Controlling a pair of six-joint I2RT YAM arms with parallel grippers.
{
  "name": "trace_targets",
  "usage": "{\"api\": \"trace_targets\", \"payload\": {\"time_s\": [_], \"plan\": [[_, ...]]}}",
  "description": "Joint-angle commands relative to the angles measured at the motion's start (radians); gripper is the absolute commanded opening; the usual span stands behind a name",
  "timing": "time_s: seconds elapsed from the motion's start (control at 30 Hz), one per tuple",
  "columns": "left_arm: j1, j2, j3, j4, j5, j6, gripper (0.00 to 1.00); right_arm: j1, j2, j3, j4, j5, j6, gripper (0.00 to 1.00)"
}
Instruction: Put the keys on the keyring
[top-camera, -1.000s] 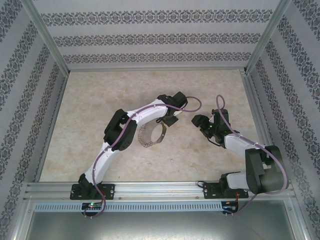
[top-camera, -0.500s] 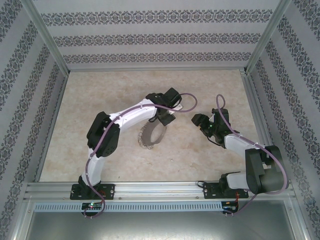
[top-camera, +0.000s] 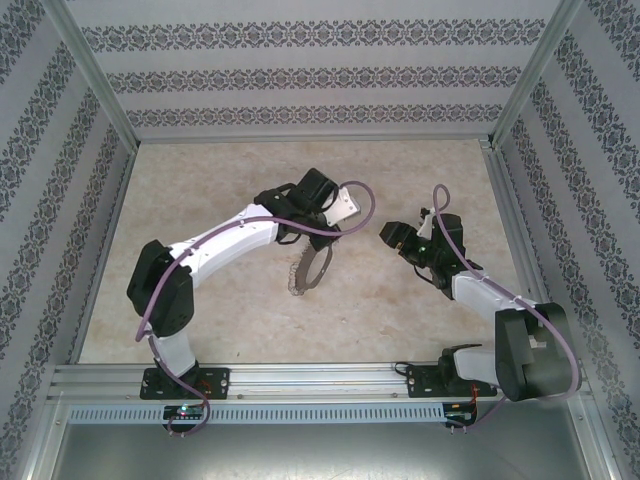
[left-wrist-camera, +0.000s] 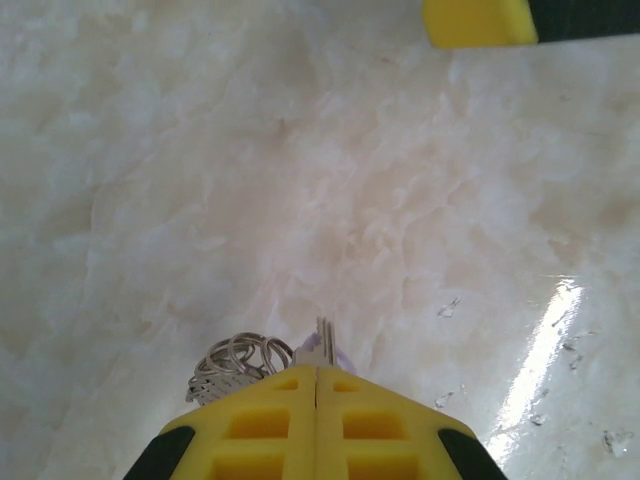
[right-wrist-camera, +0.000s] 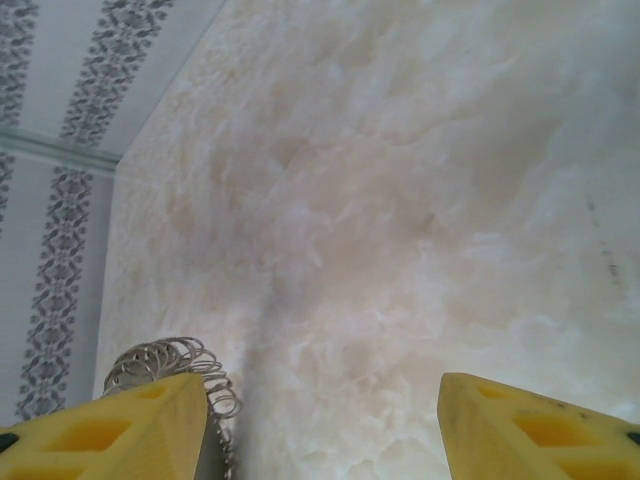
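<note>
Pinching what seems the keyring (top-camera: 300, 277), left end effector (left-wrist-camera: 317, 372) sits closed.

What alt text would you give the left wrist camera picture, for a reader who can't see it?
The left gripper is shut at the bottom edge, a small metal key poking out between its yellow fingers, with a cluster of silvery rings beside them. Behind is a pale marbled table.

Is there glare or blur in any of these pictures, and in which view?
Left wrist view: a bright glare streak on the table, lower right. Right wrist view: no glare, but the marble pattern looks soft. Top view: even light, no glare.
</note>
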Motion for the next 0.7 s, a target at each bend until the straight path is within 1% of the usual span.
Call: {"api": "trace_targets", "payload": {"time_s": [0.0, 0.2, 0.37, 0.57, 0.67], "plan": [[0.03, -0.06, -0.034, 0.075, 0.109, 0.042, 0.0, 0.011, -0.027, 0.008, 0.081, -0.113, -0.069, 0.63], [0.08, -0.13, -0.1, 0.137, 0.259, 0.046, 0.0, 0.033, -0.027, 0.039, 0.119, -0.283, -0.135, 0.62], [0.101, -0.168, -0.119, 0.148, 0.367, 0.056, 0.0, 0.057, 0.009, 0.058, 0.164, -0.382, -0.165, 0.64], [0.124, -0.175, -0.095, 0.116, 0.467, 0.044, 0.0, 0.105, 0.049, 0.1, 0.197, -0.487, -0.208, 0.66], [0.126, -0.175, -0.082, 0.102, 0.481, 0.041, 0.0, 0.126, 0.061, 0.119, 0.197, -0.513, -0.219, 0.65]]}}
